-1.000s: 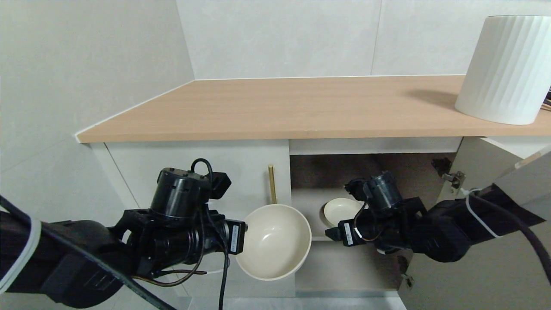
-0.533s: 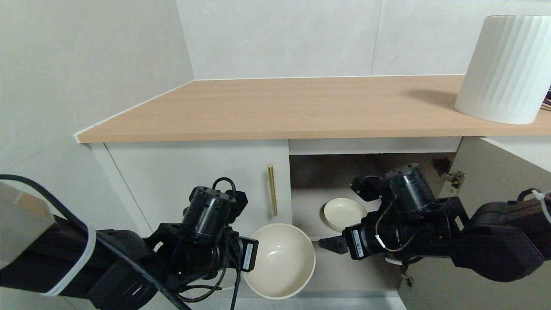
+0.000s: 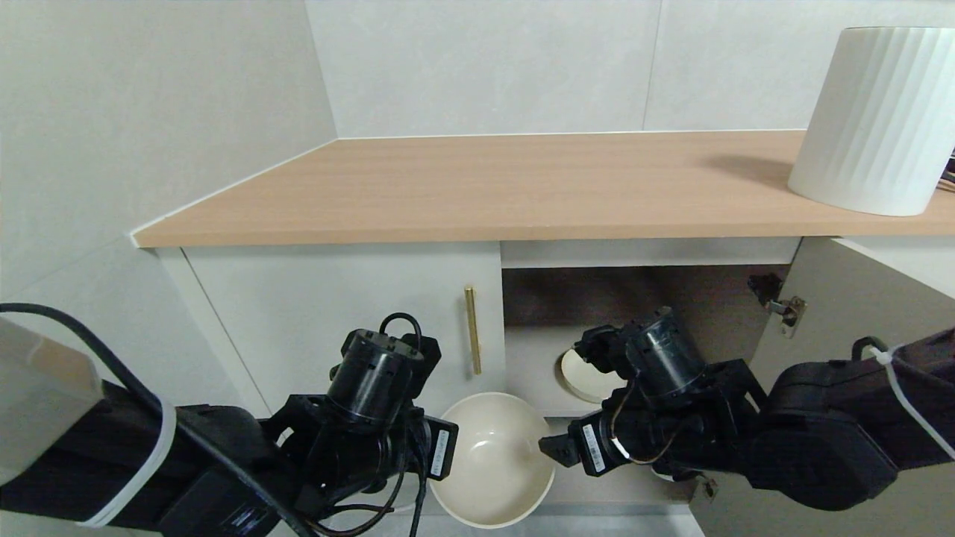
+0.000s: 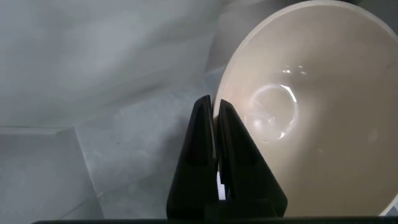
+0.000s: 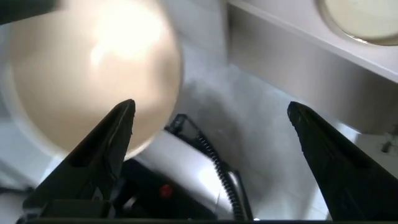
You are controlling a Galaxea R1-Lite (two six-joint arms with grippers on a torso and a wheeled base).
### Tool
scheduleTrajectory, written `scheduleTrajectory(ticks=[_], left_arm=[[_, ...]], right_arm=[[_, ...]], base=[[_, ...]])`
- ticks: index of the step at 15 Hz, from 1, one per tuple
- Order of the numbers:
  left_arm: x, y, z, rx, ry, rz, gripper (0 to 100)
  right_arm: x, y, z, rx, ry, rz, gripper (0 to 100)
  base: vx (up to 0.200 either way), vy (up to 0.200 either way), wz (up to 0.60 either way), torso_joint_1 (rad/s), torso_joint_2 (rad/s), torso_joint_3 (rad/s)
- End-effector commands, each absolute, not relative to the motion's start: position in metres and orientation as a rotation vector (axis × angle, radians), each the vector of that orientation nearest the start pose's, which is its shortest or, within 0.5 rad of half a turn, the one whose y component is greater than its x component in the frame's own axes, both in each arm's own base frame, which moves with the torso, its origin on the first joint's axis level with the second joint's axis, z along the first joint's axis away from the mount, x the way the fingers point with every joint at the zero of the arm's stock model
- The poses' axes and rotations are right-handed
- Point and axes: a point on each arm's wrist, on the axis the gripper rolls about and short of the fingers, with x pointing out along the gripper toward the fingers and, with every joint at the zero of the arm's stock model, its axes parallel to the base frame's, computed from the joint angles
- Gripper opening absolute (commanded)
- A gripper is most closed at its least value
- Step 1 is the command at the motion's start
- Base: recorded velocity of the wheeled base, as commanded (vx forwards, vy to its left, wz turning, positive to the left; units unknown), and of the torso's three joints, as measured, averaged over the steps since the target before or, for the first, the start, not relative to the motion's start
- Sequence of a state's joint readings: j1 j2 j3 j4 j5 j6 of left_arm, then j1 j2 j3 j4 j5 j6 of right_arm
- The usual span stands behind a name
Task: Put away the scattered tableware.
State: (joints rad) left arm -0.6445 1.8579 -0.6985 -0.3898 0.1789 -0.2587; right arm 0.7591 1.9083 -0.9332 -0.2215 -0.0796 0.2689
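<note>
Left gripper [image 4: 216, 103] pinches a cream bowl's [image 3: 492, 466] rim before an open cabinet [image 3: 671, 294]; right gripper [image 5: 210, 107], spread wide, just right of it.

1. We see a wooden countertop [image 3: 522, 186] running across the head view. It meets a pale tiled wall [image 3: 485, 67] behind it and on the left.
2. A tall white ribbed container [image 3: 873, 119] stands upright at the far right of the countertop, with its shadow falling to its left.
3. Below the countertop, a pale cupboard door [image 3: 336, 298] is closed. A slim brass handle [image 3: 471, 330] runs upright near its right edge.
4. At the right, another door [image 3: 858, 298] stands swung open, with a metal hinge [image 3: 791, 309] on its inner face.
</note>
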Motion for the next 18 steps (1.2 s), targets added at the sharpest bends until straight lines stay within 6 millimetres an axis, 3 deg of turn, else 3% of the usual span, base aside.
scheduleTrajectory(ticks=[1,9,10,18], left_arm=[[0.2372,-0.1785,0.0893,0.073,0.748,-0.349,0],[0.2304,-0.1816,0.0965,0.074,0.728,-0.369,0],[0.2304,-0.1816,0.0965,0.074,0.728,-0.369,0],[0.2299,-0.1818,0.0974,0.073,0.725,-0.371,0]], right_arm=[[0.2483,0.2352,0.0993,-0.079,0.801,0.538,100],[0.2529,0.2384,0.0968,-0.075,0.785,0.521,100],[0.2529,0.2382,0.0959,-0.077,0.787,0.519,0],[0.2525,0.2387,0.0938,-0.081,0.794,0.519,0]], base=[[0.000,0.000,0.00,0.000,0.00,0.000],[0.000,0.000,0.00,0.000,0.00,0.000],[0.000,0.000,0.00,0.000,0.00,0.000],[0.000,0.000,0.00,0.000,0.00,0.000]])
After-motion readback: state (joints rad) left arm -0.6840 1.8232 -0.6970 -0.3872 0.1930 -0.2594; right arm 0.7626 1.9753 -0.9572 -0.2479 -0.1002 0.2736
